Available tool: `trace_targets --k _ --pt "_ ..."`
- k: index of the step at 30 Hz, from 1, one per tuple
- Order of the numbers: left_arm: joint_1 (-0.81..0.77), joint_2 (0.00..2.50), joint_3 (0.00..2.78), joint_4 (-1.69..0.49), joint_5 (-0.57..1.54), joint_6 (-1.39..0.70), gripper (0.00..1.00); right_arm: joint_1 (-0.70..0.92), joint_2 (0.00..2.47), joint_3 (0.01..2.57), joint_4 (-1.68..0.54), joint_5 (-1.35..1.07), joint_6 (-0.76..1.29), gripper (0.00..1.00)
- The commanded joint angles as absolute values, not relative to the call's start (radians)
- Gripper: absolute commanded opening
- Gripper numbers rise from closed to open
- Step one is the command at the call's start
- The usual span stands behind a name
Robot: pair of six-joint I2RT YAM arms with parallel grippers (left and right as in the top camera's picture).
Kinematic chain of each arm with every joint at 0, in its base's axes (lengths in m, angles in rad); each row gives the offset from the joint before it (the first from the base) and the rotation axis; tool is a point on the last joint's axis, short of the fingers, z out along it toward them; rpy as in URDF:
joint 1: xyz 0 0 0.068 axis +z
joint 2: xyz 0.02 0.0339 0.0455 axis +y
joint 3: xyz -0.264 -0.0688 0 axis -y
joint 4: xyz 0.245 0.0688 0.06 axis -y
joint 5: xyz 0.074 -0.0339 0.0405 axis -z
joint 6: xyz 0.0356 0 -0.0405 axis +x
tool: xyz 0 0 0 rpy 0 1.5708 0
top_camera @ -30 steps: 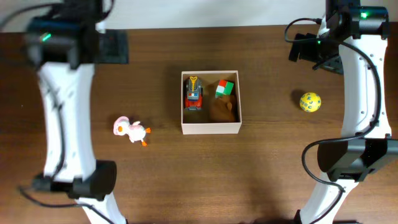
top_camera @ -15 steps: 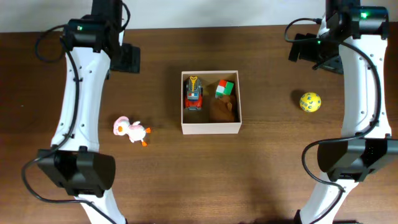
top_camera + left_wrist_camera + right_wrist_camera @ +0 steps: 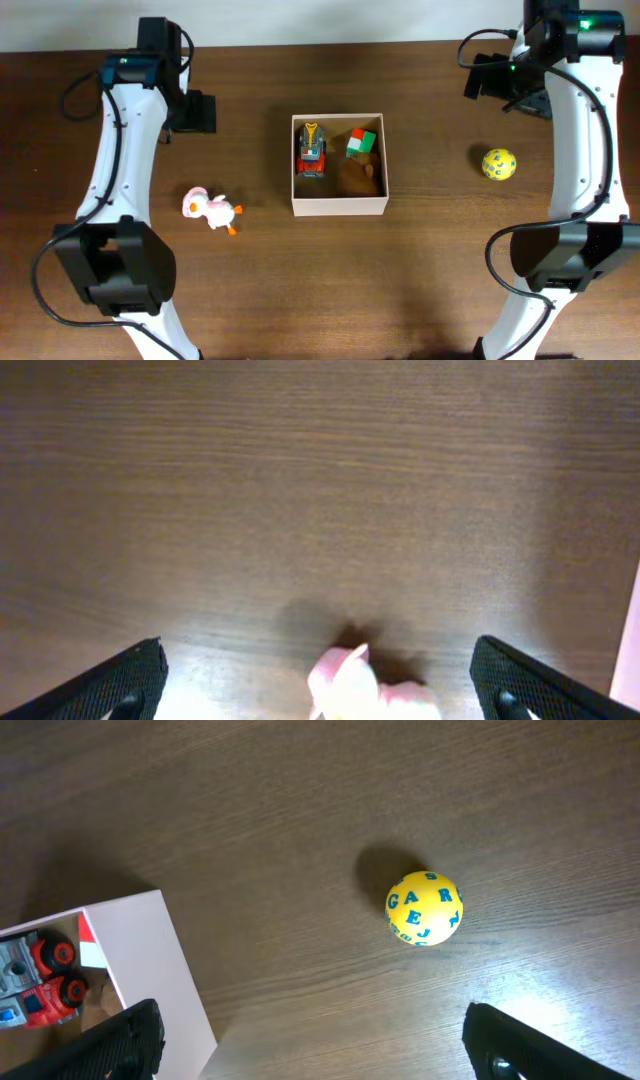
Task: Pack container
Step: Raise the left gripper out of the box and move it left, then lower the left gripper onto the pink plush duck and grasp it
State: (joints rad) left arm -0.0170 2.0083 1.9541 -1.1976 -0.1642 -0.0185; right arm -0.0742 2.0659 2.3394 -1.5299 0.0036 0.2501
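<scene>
Left gripper (image 3: pixel 318 652) wide, toward far-left corner. Duck (image 3: pixel 210 208) left of container: centre jaws over body, descend, pinch gently. Container (image 3: pixel 339 206) mid-counter. Right gripper (image 3: pixel 310 1016) wide, far-right corner.

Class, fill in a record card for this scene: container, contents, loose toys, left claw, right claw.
container: white-walled box, mid-table
contents: toy truck, red-green cube, brown item
loose toys: duck left of it, yellow ball right of it
left claw: open, empty
right claw: open, empty
</scene>
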Motion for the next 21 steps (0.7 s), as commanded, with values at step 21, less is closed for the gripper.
trace_targets --k 21 --pt "-0.019 1.919 1.895 -1.146 -0.114 -0.006 0.99 -0.073 2.065 2.355 -1.529 0.012 0.244 0.99"
